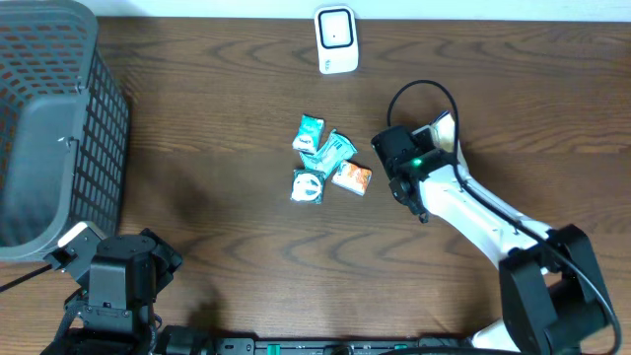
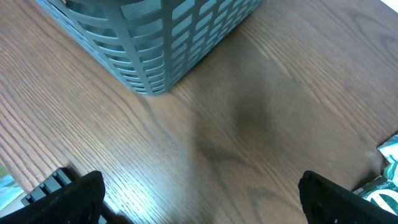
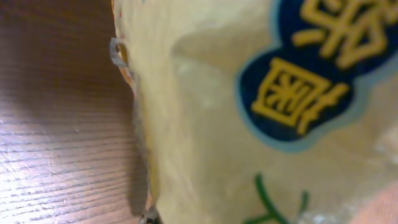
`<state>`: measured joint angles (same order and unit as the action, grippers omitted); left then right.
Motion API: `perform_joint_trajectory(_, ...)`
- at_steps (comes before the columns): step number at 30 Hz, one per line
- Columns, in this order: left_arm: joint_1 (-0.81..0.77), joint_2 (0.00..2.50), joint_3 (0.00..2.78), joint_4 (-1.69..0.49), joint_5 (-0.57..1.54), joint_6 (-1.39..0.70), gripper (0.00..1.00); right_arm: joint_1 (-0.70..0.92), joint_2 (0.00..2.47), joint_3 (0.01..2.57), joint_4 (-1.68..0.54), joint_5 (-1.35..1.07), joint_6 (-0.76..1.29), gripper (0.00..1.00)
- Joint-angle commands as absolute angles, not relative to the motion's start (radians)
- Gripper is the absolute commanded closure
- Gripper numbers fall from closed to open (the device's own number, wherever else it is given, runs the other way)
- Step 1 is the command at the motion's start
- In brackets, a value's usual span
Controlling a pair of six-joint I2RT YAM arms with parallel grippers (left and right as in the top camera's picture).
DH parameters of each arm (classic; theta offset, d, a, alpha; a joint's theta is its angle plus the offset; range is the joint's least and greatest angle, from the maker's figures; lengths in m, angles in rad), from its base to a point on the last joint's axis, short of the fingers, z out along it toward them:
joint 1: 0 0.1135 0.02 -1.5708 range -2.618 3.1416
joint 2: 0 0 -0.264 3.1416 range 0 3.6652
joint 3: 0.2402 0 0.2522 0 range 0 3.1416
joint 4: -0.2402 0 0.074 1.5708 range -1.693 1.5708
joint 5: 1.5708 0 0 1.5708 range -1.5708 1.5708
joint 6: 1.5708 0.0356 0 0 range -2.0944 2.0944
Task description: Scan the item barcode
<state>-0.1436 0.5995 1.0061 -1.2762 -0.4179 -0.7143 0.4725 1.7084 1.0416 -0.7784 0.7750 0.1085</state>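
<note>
Packet [image 3: 249, 124] fills the right wrist view, clenched in the right end effector [image 1: 426, 138]. The scanner [image 1: 335, 39] lies farther off and to its left, past the loose packets [image 1: 325, 163]. The left end effector [image 2: 205, 202], released, hangs near-left, well apart.

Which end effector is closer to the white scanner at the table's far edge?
Right. The right end effector, gripping a cream packet, sits below-right of the scanner in the overhead view; the left end effector is far off beside the basket.
</note>
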Motion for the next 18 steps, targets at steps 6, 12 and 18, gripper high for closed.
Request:
perform_joint_trajectory(6, -0.137, 0.598, 1.006, -1.279, -0.435, -0.728, 0.02, 0.496, 1.764, 1.032, -0.771, 0.639, 0.088, 0.82)
perform_joint_trajectory(12, -0.137, 0.598, 1.006, -1.279, -0.435, -0.728, 0.02, 0.58, 1.764, 1.036, -0.748, 0.596, 0.108, 0.18)
perform_joint_trajectory(18, -0.137, 0.598, 1.006, -1.279, -0.435, -0.728, 0.02, 0.661, 1.763, 1.105, -0.752, 0.526, 0.171, 0.01)
